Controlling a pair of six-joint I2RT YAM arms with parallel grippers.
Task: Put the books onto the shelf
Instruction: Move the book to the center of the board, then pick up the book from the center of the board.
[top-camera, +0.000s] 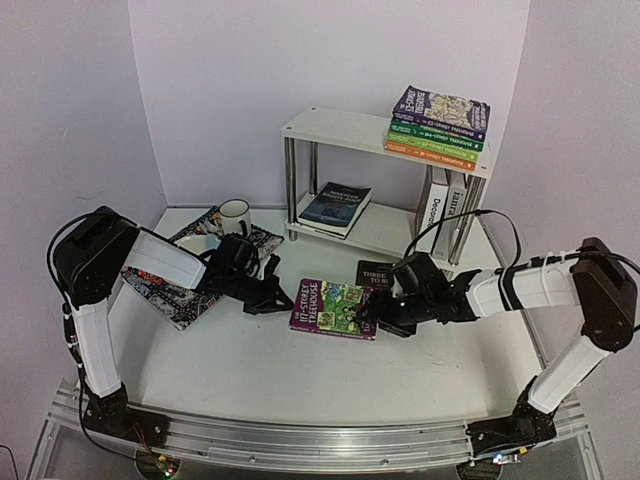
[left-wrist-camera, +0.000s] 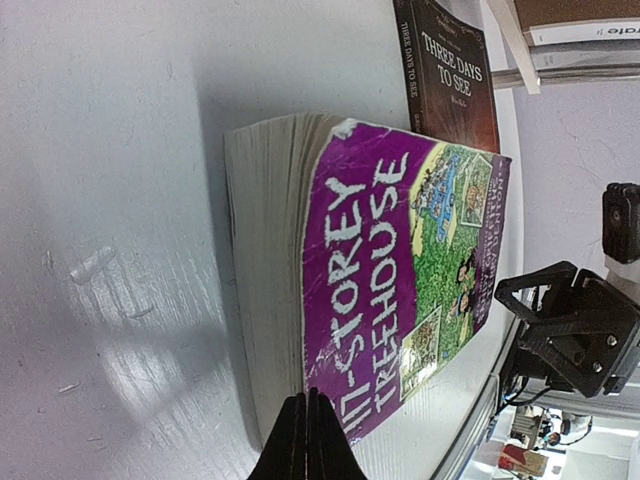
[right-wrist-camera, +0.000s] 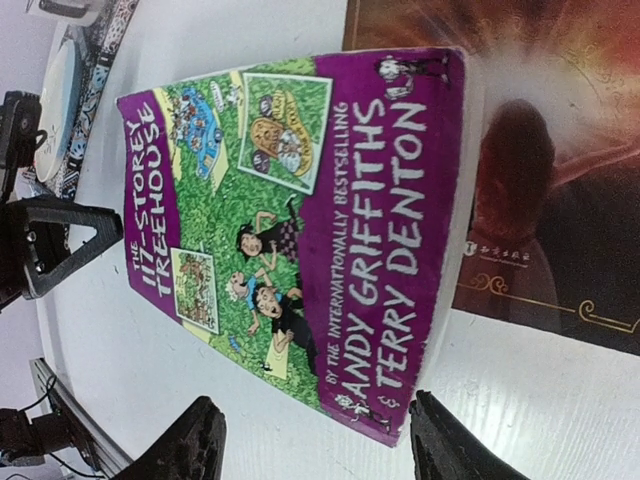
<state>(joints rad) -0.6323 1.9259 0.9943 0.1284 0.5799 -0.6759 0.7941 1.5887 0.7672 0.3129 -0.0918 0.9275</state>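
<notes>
Purple and green, the thick cartoon-covered paperback (top-camera: 333, 308) lies flat and cover-up on the white surface (top-camera: 230, 370). It sits between the two arms, well short of the white two-tier shelf with metal tube legs (top-camera: 330, 128) at the back. The left hand (top-camera: 272, 297) has its fingers (left-wrist-camera: 310, 440) pressed together into one blunt point. That point sits right at the book's edge on the page side, touching or nearly so. I read it as a stop, placed to keep the book from skating across the smooth top. The right hand (top-camera: 385, 318) faces it from the other side with its fingers (right-wrist-camera: 195, 445) spread apart, one on each side of the book's near end and gripping nothing. They look set wide so as to take that end between them. A dark brown hardback (top-camera: 377, 273) lies flat just behind, and the paperback's far edge seems to overlap it, which could drag it along. On the shelf, a stack of bright paperbacks (top-camera: 440, 125) fills the right of the top board. A dark book (top-camera: 335, 208) lies flat below, and white books (top-camera: 440, 205) stand upright at the lower right. A white mug (top-camera: 234, 213) and a dark patterned placemat (top-camera: 170, 290) sit off to the left, out of the way.
</notes>
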